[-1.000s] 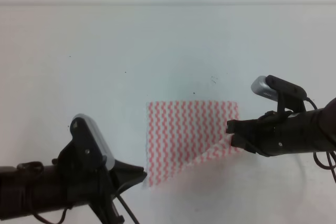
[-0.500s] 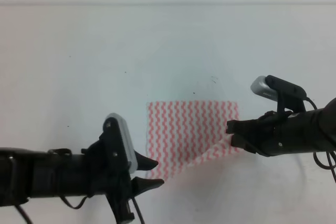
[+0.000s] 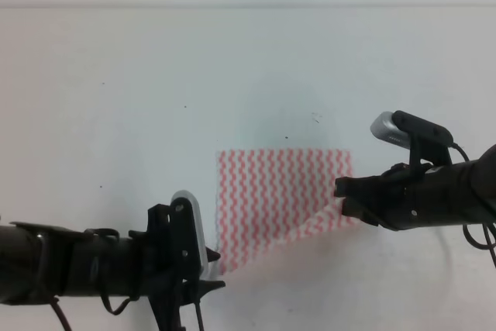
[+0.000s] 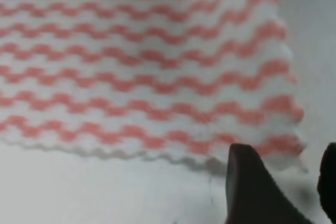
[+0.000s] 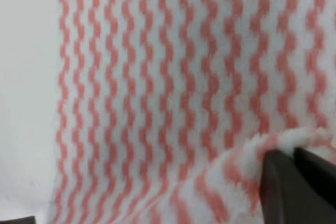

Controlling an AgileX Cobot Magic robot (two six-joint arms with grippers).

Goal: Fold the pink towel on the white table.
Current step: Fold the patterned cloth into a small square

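The pink towel (image 3: 275,195) lies on the white table (image 3: 139,114). Its near-right corner is lifted and curled. My right gripper (image 3: 341,199) is shut on that corner. In the right wrist view its closed fingers (image 5: 283,182) pinch a raised fold of the towel (image 5: 173,77). My left gripper (image 3: 215,270) is at the towel's near-left corner, low over the table. In the left wrist view it is open (image 4: 287,163), and the towel's corner (image 4: 286,145) lies just ahead of the gap between its two dark fingers (image 4: 252,187).
The table carries a few small dark specks (image 3: 184,106) behind the towel. Its far edge (image 3: 248,7) runs across the top of the high view. The right wrist camera housing (image 3: 387,128) stands above the right arm.
My left arm has moved right and down, from left of the towel to its near-left corner. The right gripper and the lifted corner have not moved.
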